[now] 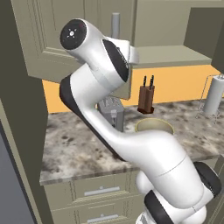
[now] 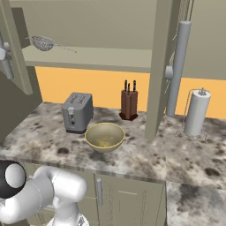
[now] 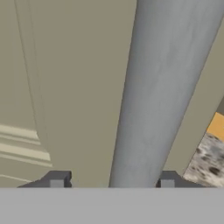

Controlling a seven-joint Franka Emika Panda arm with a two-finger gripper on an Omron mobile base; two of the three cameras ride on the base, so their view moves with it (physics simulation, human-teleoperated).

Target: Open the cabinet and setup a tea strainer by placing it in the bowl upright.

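Tea strainer (image 2: pixel 44 43) seen lying on the open cabinet (image 2: pixel 88 57) shelf, up left, far above the bowl (image 2: pixel 104 136), gripper (image 3: pixel 112 181) fingers parted either side of a door's grey handle (image 3: pixel 162 87), not clamped.

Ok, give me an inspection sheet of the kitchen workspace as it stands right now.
Surface: speckled granite counter.
Job's things: cabinet doors swung open; tea strainer on the cabinet shelf; bowl upright on the counter with no strainer in it.
Clutter: toaster, knife block, paper towel roll.
Grippers: gripper open, fingertips either side of the door handle, not clamped.
Cables: nothing seen.
Surroundings: orange backsplash, drawers below.
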